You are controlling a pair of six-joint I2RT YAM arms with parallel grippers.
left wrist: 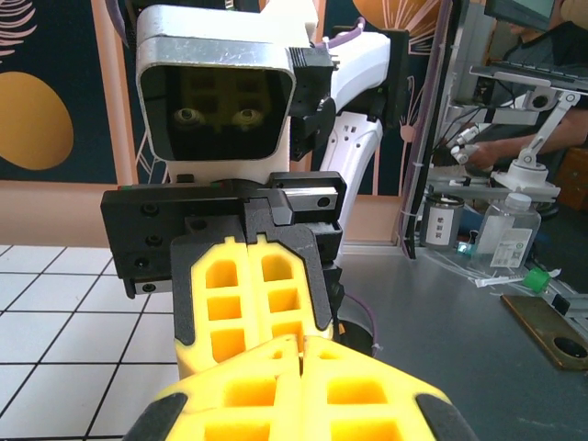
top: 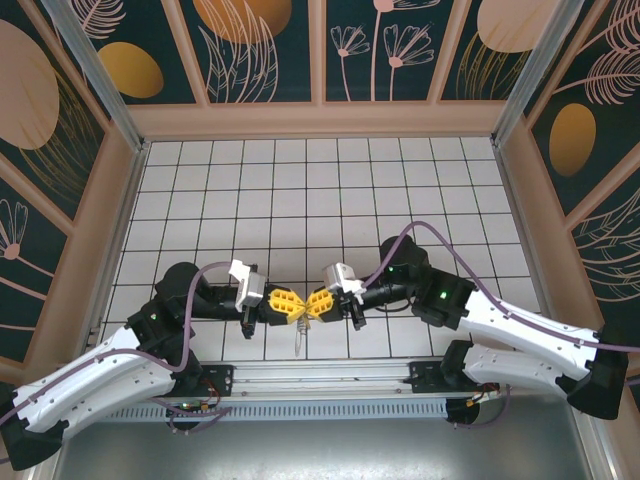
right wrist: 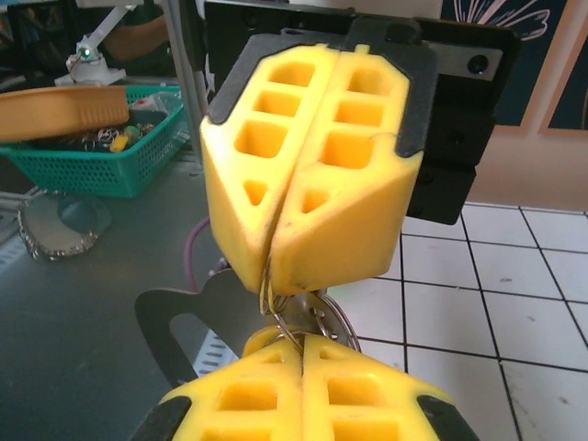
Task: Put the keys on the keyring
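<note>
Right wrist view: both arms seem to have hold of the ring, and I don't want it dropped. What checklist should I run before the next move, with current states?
1. Hold of the left gripper on the metal ring: ok, shut on its wire.
2. Hold of the right gripper on the ring: ok, shut on its near side.
3. Coils parted enough for a key to go on: cannot tell, they are partly hidden.
4. The key hanging under the tips in the top view, already threaded on: ok.
5. Grippers meeting tip to tip: ok.
</note>
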